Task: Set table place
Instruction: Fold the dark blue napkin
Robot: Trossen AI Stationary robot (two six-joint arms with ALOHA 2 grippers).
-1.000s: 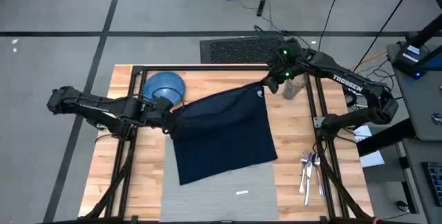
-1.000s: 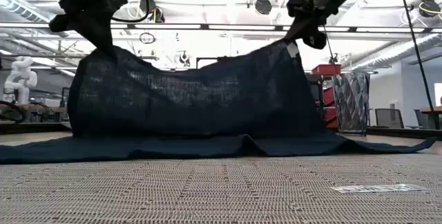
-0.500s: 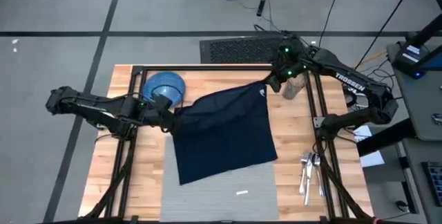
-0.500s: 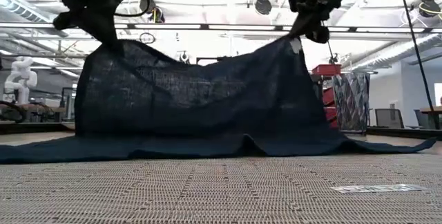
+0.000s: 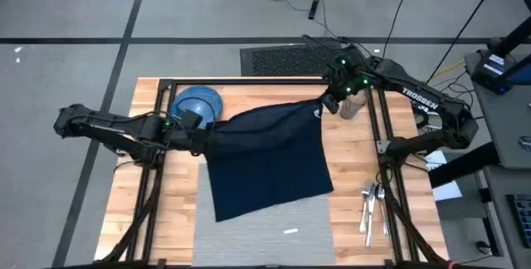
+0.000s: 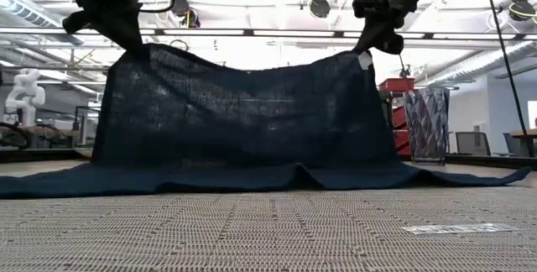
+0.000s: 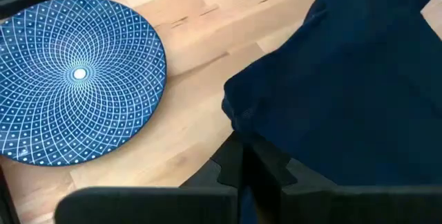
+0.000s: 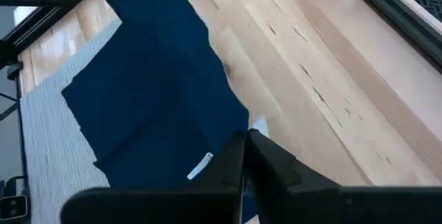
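Observation:
A dark navy napkin (image 5: 265,161) hangs between my two grippers over the table (image 5: 124,219). Its lower part lies spread on the light-grey placemat (image 5: 274,232), whose white tag (image 5: 289,231) shows near the front. My left gripper (image 5: 202,139) is shut on the napkin's far left corner. My right gripper (image 5: 325,103) is shut on its far right corner. In the low view the napkin (image 6: 243,121) stands like a curtain, its top edge sagging a little in the middle. A blue patterned dish (image 5: 197,103) rests flat on the wood at the far left. My left gripper pinches the napkin's far left corner (image 7: 238,124) between its two fingers, coming level from the table's left. That corner is lifted; the cloth hangs below it, its lower part on the placemat. My right gripper pinches the far right corner (image 8: 231,137), next to the napkin's small white tag (image 8: 200,166), slanting down from the far right. The corner is raised; the cloth falls away from it onto the placemat (image 8: 48,127).
A patterned glass (image 5: 353,105) stands on the table just right of my right gripper; the low view shows the glass (image 6: 426,125) behind the napkin's right end. Cutlery (image 5: 370,202) lies at the table's right. Black frame rails (image 5: 249,80) run along the far edge.
My left gripper has risen a little and gone slightly toward the far edge with its corner of the napkin. The napkin's top edge now runs more level between the grippers. Its lower part has stayed on the placemat.

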